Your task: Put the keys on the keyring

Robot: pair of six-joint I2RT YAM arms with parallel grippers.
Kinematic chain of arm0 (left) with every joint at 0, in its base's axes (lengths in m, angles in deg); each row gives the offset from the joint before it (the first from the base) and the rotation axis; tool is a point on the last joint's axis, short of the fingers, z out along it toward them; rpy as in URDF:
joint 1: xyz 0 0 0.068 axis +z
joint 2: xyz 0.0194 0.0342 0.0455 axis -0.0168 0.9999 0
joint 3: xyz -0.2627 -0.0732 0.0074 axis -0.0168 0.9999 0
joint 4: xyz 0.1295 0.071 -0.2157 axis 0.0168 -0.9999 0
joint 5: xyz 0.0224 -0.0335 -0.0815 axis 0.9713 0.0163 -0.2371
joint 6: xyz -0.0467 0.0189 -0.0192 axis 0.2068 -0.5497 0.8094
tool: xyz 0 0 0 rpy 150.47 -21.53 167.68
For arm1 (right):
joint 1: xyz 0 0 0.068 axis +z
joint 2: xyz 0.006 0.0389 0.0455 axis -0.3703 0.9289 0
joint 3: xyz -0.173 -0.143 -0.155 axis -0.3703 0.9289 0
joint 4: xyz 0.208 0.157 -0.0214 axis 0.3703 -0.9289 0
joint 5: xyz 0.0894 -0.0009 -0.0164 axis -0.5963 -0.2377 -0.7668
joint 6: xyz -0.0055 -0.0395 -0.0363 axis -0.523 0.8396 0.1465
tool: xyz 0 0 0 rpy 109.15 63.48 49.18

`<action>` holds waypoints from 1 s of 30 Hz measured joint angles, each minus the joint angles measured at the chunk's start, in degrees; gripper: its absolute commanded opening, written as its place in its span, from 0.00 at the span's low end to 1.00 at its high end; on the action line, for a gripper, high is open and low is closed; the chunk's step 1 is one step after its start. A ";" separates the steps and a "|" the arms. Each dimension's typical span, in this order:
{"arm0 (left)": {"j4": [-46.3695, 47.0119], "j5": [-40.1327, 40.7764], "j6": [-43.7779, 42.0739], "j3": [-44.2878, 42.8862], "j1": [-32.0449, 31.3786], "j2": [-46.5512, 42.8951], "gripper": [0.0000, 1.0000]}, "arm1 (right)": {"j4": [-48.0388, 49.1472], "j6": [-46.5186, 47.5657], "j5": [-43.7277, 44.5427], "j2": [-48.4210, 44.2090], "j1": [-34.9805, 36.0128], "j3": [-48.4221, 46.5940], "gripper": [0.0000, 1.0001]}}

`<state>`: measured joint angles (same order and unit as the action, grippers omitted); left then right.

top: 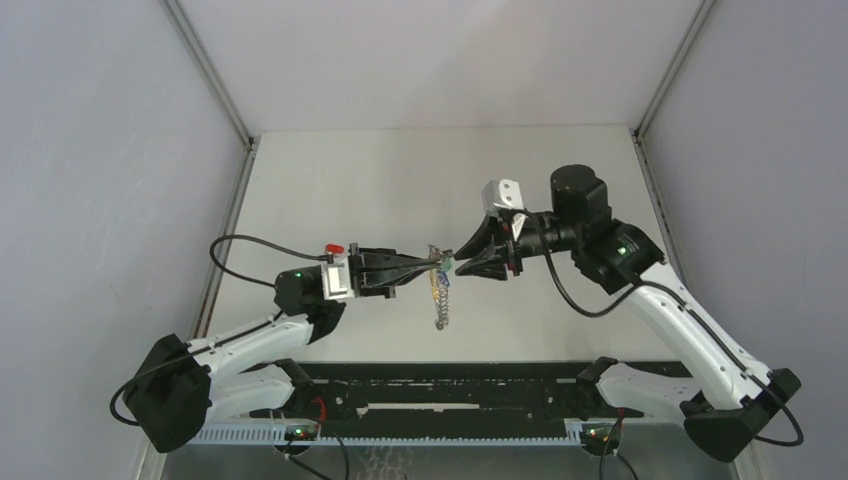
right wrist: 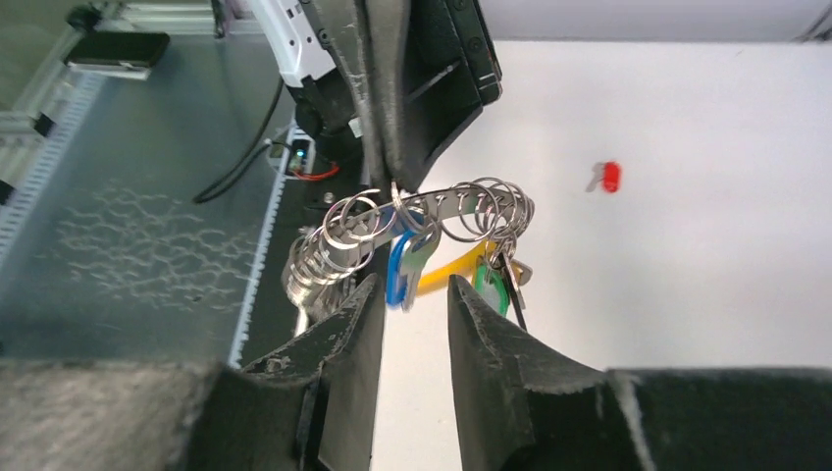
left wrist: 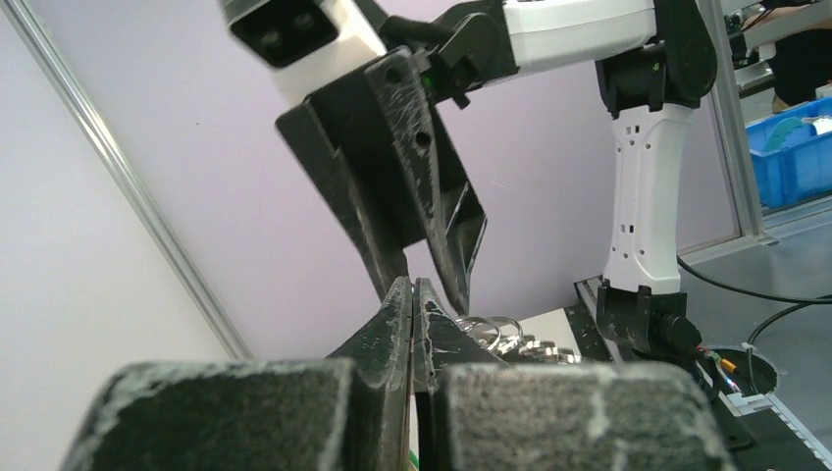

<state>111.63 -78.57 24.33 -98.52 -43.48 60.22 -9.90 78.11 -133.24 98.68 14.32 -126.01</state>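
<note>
My left gripper (top: 432, 265) (left wrist: 414, 292) is shut on the keyring (top: 440, 268) (right wrist: 392, 201), held above the table. From the ring hang a chain of silvery rings (right wrist: 486, 206) (left wrist: 495, 332), a yellow tab (right wrist: 453, 268) and a green tag (right wrist: 488, 290). A blue-headed key (right wrist: 400, 267) hangs on the ring, just beyond the tips of my right gripper (right wrist: 412, 287) (top: 460, 262), which stands open with nothing between its fingers. The red-headed key (right wrist: 608, 177) (top: 335, 247) lies alone on the white table, behind the left wrist.
The chain droops toward the table (top: 441, 318) below both grippers. A black rail (top: 450, 385) runs along the near edge between the arm bases. Grey walls with metal posts (top: 215, 80) close in the sides and back.
</note>
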 measured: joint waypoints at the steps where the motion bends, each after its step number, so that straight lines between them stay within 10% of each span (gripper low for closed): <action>1: -0.02 0.07 0.00 0.00 0.00 0.00 0.00 | -0.44 1.46 0.46 -1.11 -0.13 0.00 0.33; 30: -0.02 0.24 0.04 0.00 -0.02 0.00 0.00 | 16.87 8.13 2.97 -3.58 3.87 6.60 0.20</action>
<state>111.61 -78.33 24.38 -98.52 -43.51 60.22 6.98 86.24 -130.26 95.10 18.19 -119.41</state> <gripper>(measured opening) 0.006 0.264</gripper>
